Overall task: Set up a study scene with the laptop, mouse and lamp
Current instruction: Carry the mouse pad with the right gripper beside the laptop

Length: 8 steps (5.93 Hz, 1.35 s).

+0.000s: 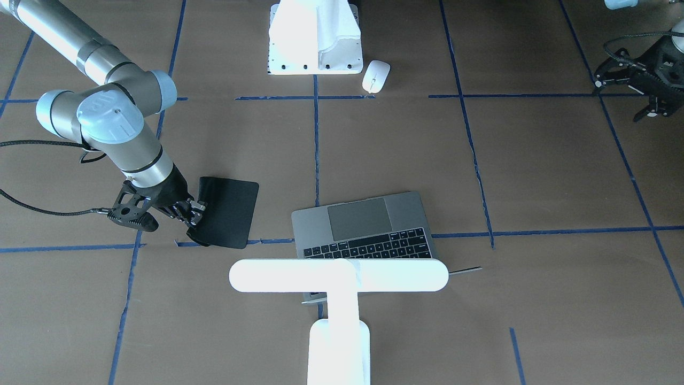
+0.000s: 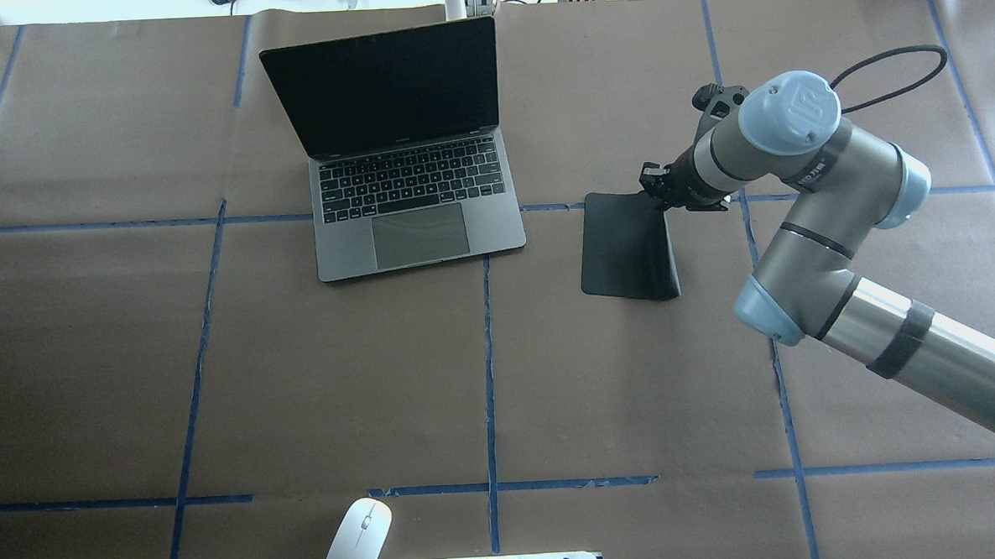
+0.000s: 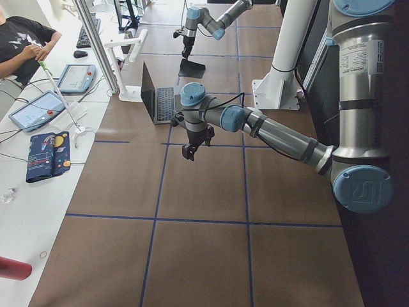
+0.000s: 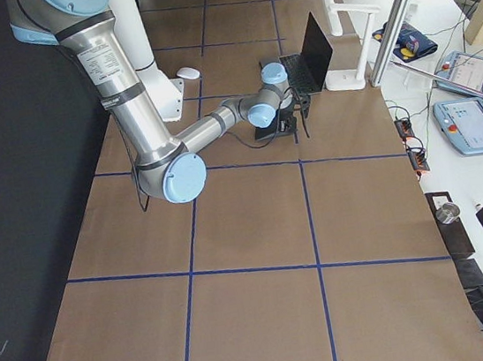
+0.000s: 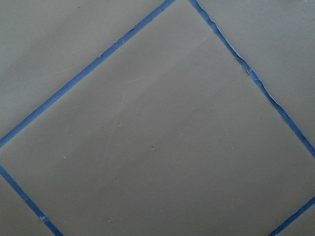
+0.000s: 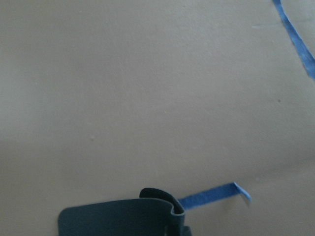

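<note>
The grey laptop [image 2: 411, 220] stands open at the table's far middle; it also shows in the front view [image 1: 368, 224]. The white lamp [image 1: 339, 275] stands behind its screen. The white mouse [image 2: 356, 542] lies near the robot's base, also in the front view [image 1: 375, 76]. My right gripper [image 2: 657, 190] is shut on the far right corner of a black mat [image 2: 626, 249], right of the laptop; that corner is curled up in the right wrist view [image 6: 123, 216]. My left gripper [image 1: 633, 88] hangs open and empty above the table's left part, far from all items.
The white blocky arm mount [image 1: 315, 43] stands beside the mouse. Blue tape lines [image 2: 488, 372] cross the brown table cover. An operator [image 3: 22, 41] sits at a side desk with tablets, beyond the table's far edge.
</note>
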### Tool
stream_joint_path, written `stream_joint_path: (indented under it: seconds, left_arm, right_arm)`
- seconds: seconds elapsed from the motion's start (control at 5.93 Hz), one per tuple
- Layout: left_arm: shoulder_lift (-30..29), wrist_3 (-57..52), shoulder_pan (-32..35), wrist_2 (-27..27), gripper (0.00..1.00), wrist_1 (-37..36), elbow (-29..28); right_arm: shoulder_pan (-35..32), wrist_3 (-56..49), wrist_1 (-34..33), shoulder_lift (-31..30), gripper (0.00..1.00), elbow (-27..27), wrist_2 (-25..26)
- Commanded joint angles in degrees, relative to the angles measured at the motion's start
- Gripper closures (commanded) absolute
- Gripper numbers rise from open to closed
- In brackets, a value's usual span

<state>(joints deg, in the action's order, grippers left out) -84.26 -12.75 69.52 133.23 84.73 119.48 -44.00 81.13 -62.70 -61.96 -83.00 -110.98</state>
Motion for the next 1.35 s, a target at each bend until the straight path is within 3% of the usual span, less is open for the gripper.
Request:
stream_joint_path:
  seconds: [0.0,0.34,0.51,0.67,1.18]
  left_arm:
    - [-0.2,0.0,0.0,0.01,0.0,0.0,0.05]
    - [-0.02,1.39,0.0,0.01,0.0,0.0,0.66]
    - [-0.2,4.28,-0.09,-0.07,0.0,0.26,1.71]
    - [-0.2,4.39,-0.09,0.01,0.0,0.26,1.72]
    - [-0.73,8.31,-0.44,-0.25,0.0,0.53,2.51]
  right_arm:
    - [-1.78,-0.18,0.03,5.69,1.0,7.47,0.06]
    - [-2.75,-0.1,0.03,5.8,1.0,7.85,0.06]
    - [-2.75,0.16,0.03,5.71,0.57,7.85,0.06]
    - [-2.58,-0.7,0.03,5.63,0.01,7.68,-0.29]
    - [-5.64,-9.72,-0.41,1.78,0.0,4.96,-6.25]
